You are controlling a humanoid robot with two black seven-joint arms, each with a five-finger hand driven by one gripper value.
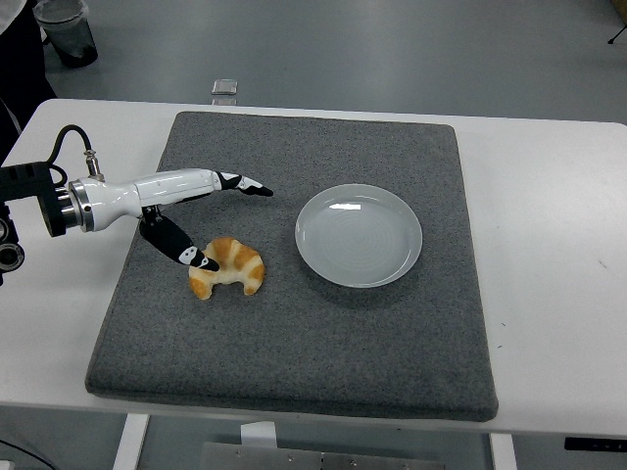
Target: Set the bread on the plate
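On the grey mat (pixel 294 343), the plate (pixel 359 235) sits empty beside the bread (pixel 229 266).

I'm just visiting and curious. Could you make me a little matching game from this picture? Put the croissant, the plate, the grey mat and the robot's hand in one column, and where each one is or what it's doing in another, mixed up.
Things:
1. croissant
2. plate
3. grey mat
4. left hand

Descriptions:
A. lies flat on the white table, under the food and dish
B. empty, on the mat's right half
C. fingers spread, reaching in from the left, thumb at the bread
D. on the mat, left of the dish

Pairs: 1-D, 2-B, 3-A, 4-C
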